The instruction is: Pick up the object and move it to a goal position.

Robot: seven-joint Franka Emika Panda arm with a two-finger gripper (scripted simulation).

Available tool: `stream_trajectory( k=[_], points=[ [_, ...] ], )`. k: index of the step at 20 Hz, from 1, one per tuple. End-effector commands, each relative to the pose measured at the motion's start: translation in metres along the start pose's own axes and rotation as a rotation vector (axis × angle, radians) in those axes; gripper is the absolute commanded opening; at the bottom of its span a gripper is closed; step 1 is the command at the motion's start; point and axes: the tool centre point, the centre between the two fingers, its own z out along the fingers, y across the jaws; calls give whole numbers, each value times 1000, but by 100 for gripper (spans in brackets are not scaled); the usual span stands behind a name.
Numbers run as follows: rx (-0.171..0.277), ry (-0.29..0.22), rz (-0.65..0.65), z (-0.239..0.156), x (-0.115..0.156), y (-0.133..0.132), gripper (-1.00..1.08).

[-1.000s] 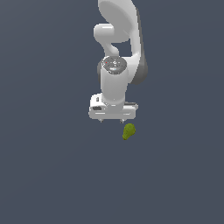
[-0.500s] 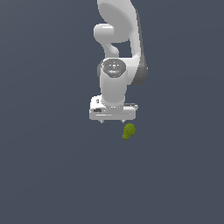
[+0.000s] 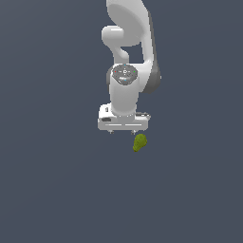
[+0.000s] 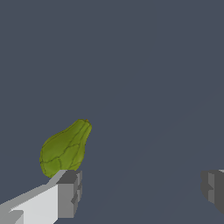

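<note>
Gripper (image 3: 124, 131) hanging under the white arm (image 3: 127, 61), pointed down, jaws spread wide, nothing between them. In wrist view one fingertip (image 4: 68, 194) at one edge, the other at the opposite edge, big gap between.

Pear (image 3: 139, 142), olive-green and lumpy, lying on the dark floor (image 3: 57, 190) just below the gripper's end toward the exterior view's right, not centred under it. In wrist view pear (image 4: 64, 148) sitting right by the one fingertip and beyond it, fat end nearest that finger, narrow end pointing away. Not inside the gap; contact w/ the finger can't be told.

Step in hand, prob.: lining up before descent. Not yet grasped; no goal marker visible.

Risks from here:
- Straight drop w/o shifting sideways: finger likely lands on the pear, or knocks it and sends it rolling off.
- Closing off-centre: one pad hits first, shoves the pear, rounded body squirts out.
- Pinch on the narrow end: weak hold, prob. slip during lift.
- Lumpy skin: uneven pad contact, twist in grip.
</note>
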Motion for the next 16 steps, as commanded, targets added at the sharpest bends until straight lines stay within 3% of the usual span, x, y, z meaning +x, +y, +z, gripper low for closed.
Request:
stream_trajectory(
  k=[1,16],
  points=[
    [1,0,25,2,0,-3,100],
    [10,4,328,20,-3,-31,100]
  ],
)
